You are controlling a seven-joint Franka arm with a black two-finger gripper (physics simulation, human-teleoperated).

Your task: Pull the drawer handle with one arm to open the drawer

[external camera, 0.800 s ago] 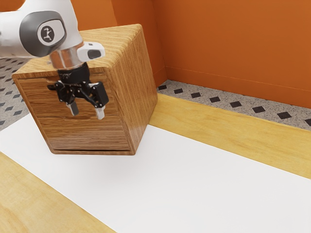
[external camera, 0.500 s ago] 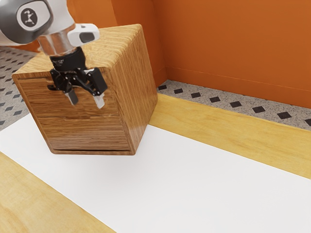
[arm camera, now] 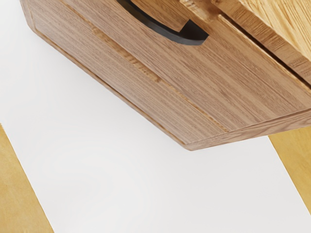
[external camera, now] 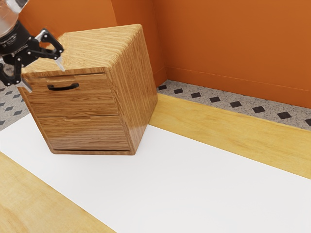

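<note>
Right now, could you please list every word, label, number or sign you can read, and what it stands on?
None: no word, number or sign can be read.
The wood-grain two-drawer cabinet, its curved black drawer handle, the black two-finger end effector, the white table mat and the orange wall all look unmarked.

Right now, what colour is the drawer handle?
The handle is black, clearest in the exterior view.
</note>
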